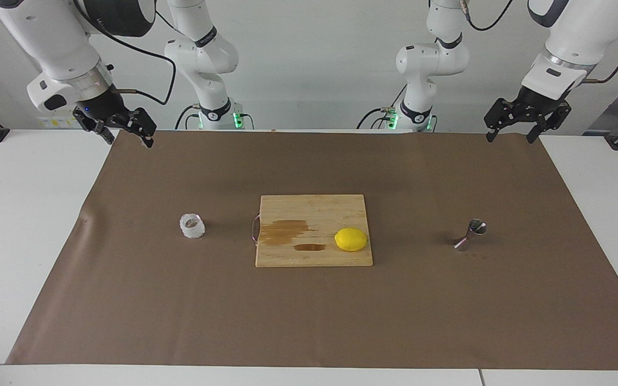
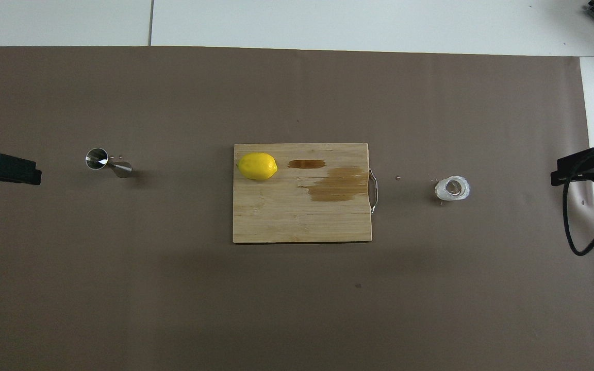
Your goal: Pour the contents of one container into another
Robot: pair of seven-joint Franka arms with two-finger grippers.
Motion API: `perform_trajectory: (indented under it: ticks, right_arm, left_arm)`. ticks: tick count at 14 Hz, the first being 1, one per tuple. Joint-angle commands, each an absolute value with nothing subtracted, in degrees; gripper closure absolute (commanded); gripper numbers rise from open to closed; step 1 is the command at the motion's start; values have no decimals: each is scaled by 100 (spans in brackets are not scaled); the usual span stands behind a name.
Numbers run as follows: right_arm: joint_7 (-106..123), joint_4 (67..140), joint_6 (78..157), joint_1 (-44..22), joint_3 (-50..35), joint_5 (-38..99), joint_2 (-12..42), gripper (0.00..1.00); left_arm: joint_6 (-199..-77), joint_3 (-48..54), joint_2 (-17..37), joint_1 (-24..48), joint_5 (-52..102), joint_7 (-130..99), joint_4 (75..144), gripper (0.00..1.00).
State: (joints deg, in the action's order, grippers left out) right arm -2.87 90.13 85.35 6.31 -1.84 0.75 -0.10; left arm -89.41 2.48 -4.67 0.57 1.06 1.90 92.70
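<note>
I've got both arms waiting, raised at opposite ends of the desk. My left gripper (image 1: pixel 512 134) hangs over the middle of the brown mat's edge at the left arm's end, its fingers spread apart and holding nothing. My right gripper (image 1: pixel 125 131) hangs by the middle of the mat's edge at the right arm's end, fingers also parted and empty. On the mat, the glass cup (image 1: pixel 192 225) stands upright toward the right arm's end, mouth up, well apart from everything else. The steel jigger (image 1: pixel 470 235) stands toward the left arm's end, roughly level with the cup across the desk, one cone opening upward. Between them, in the middle of the desk, lies a wooden cutting board (image 1: pixel 314 209) with its metal handle turned toward the cup. A yellow lemon (image 1: pixel 351 239) rests on the board near the edge closest to the jigger, and dark wet-looking stains (image 1: pixel 285 232) mark the wood between the lemon and the handle.
</note>
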Motion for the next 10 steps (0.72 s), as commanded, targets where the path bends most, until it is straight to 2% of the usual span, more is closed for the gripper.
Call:
perform_trajectory:
  ticks: [1, 10]
  right_arm:
    - [-308, 8965, 8437, 677, -211, 167, -26, 0]
    - [-308, 8974, 8429, 677, -211, 167, -26, 0]
  left_arm:
    - [-9079, 255, -659, 44, 123, 272, 9510, 0]
    - [-9087, 246, -747, 44, 132, 255, 9676, 0]
